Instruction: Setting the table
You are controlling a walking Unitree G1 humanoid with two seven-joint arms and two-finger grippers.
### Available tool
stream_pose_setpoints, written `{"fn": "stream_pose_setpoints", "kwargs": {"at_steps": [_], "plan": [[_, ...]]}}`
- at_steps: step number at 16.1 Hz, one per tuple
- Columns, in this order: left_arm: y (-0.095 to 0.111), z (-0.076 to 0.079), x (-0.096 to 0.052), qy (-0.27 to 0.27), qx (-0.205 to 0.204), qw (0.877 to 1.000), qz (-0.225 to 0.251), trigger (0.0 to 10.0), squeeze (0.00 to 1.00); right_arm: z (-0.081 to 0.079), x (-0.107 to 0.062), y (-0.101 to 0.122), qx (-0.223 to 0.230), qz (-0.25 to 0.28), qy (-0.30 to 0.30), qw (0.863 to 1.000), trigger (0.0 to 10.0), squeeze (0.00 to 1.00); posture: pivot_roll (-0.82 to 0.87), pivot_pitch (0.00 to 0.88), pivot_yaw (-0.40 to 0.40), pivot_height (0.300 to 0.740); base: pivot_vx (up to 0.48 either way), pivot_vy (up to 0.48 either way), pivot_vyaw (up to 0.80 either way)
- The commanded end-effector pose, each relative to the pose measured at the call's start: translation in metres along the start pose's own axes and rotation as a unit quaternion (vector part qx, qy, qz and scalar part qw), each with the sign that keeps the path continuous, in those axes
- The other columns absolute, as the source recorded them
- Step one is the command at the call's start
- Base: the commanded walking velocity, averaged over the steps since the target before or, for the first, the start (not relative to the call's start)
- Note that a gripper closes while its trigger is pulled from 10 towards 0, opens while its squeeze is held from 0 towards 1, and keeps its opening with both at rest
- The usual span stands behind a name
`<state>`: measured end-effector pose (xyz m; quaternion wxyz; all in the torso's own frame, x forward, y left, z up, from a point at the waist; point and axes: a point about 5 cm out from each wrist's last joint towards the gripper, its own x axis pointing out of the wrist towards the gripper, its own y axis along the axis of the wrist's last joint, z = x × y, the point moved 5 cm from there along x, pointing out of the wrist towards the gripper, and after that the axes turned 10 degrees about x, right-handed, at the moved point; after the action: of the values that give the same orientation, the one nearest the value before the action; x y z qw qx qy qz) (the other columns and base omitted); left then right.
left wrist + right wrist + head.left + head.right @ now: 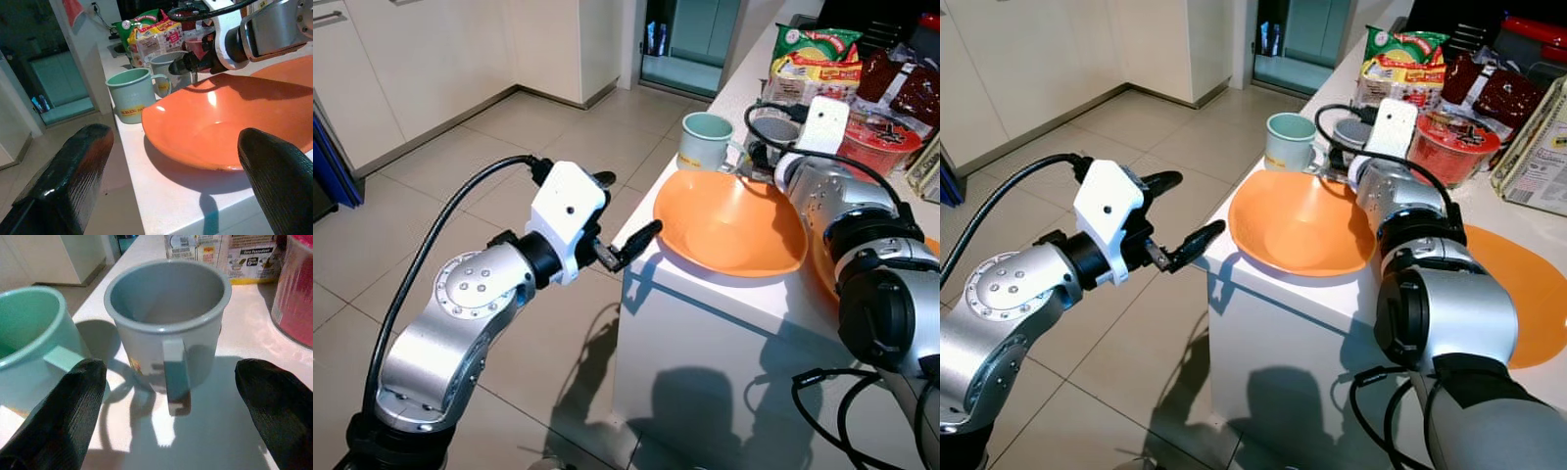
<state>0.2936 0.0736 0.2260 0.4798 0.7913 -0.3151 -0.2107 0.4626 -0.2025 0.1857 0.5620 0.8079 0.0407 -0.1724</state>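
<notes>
An orange bowl (734, 225) sits at the near corner of the white counter (705, 313). Behind it stand a mint green mug (705, 139) and a grey mug (168, 318), side by side. My left gripper (628, 206) hovers open just off the counter's corner, pointing at the bowl's rim with nothing between its fingers. My right gripper (170, 377) reaches over the counter past the bowl. It is open, with its fingers on either side of the grey mug's handle and not touching it. A second orange plate (1518, 284) lies under my right arm.
Noodle packets (818, 59), a red cup-noodle tub (1449, 147) and a printed box (1538, 157) crowd the back of the counter. A black cable loops over my right wrist. Tiled floor (460, 166) lies to the left, with white cabinets and a doorway beyond.
</notes>
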Motion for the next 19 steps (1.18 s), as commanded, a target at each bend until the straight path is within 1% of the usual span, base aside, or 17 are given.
{"fn": "stream_pose_setpoints", "kwargs": {"at_steps": [1, 4, 5, 6, 10, 15, 19], "plan": [[0.006, 0.004, -0.002, -0.014, 0.0, 1.0, 0.008, 10.0, 0.0, -0.003, 0.0, 0.006, 0.001, 0.008, -0.003, 1.0, 10.0, 0.0, 0.11, 0.0, -0.068, 0.74, 0.0, 0.0, 0.0], [0.006, 0.008, -0.003, -0.017, -0.003, 1.0, 0.007, 10.0, 0.0, -0.005, 0.0, 0.002, 0.008, 0.009, 0.005, 1.0, 10.0, 0.0, 0.12, 0.0, -0.076, 0.74, 0.0, 0.0, 0.0], [0.007, 0.009, -0.003, -0.016, -0.004, 1.0, 0.008, 10.0, 0.0, -0.007, 0.0, 0.0, 0.012, 0.008, 0.009, 1.0, 3.2, 0.0, 0.13, 0.0, -0.08, 0.74, 0.0, 0.0, 0.0], [0.007, 0.01, -0.002, -0.013, -0.003, 1.0, 0.007, 10.0, 0.0, -0.008, 0.001, -0.002, 0.011, 0.011, 0.015, 1.0, 0.0, 0.0, 0.14, 0.0, -0.087, 0.74, 0.0, 0.0, 0.0], [0.008, 0.011, -0.004, -0.013, -0.003, 1.0, 0.007, 10.0, 0.0, -0.003, 0.001, -0.007, 0.025, 0.009, 0.006, 1.0, 0.0, 0.0, 0.15, 0.0, -0.089, 0.74, 0.0, 0.0, 0.0], [0.008, 0.007, -0.005, -0.007, -0.002, 1.0, 0.004, 10.0, 0.0, 0.002, 0.001, -0.008, 0.021, 0.007, -0.003, 1.0, 0.0, 0.0, 0.15, 0.0, -0.088, 0.74, 0.0, 0.0, 0.0], [0.009, 0.009, -0.007, -0.013, -0.003, 1.0, 0.001, 10.0, 0.0, 0.008, 0.002, -0.01, 0.015, 0.003, -0.011, 1.0, 0.0, 0.0, 0.15, 0.0, -0.089, 0.74, 0.0, 0.0, 0.0]]}}
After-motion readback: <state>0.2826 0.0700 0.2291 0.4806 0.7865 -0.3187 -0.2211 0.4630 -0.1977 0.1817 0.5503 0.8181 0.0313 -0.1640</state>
